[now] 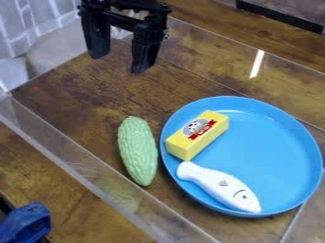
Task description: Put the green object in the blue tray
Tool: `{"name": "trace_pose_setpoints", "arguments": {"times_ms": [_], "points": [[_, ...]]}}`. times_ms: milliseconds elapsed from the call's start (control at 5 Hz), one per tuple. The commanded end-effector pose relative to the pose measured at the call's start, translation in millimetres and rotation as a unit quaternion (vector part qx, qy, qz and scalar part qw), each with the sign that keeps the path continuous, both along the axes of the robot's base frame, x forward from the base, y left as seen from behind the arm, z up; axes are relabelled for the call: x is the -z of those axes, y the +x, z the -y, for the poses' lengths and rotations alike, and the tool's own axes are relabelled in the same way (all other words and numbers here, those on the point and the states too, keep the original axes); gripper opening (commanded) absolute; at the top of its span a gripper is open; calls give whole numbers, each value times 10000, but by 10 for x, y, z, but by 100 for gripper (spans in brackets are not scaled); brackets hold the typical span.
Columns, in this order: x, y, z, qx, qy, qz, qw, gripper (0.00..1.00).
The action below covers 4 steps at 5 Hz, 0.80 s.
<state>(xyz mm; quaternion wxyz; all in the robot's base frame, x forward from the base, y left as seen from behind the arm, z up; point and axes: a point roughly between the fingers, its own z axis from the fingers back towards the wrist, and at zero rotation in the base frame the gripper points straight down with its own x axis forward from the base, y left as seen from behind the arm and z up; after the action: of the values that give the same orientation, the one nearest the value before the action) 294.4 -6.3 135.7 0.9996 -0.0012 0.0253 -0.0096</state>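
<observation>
The green object (137, 149), a pale green bumpy oblong, lies on the wooden table just left of the blue tray (283, 131). On that round tray rest a yellow block with a red label (197, 136) and a white fish-shaped toy (219, 186). My gripper (122, 49) hangs at the top of the view, well behind the green object and apart from it. Its black fingers (146, 52) stand wide apart with nothing between them, so it is open.
A clear low wall (76, 157) borders the table on the left and front. A dark blue plastic thing (23, 226) lies at the bottom left corner, outside that wall. A pale cloth (32, 24) hangs at the top left.
</observation>
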Motion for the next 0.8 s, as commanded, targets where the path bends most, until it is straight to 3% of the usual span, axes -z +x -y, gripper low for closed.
{"name": "trace_pose_setpoints", "arguments": {"times_ms": [0,200,400,600], "points": [[95,-81,19,-33,-40,-77,10000,100],[362,-126,65,-371,-161,-28,9992,100],[618,-81,87,-670,-277,156,9972,100],[766,-7,24,-1097,-386,319,9927,100]]}}
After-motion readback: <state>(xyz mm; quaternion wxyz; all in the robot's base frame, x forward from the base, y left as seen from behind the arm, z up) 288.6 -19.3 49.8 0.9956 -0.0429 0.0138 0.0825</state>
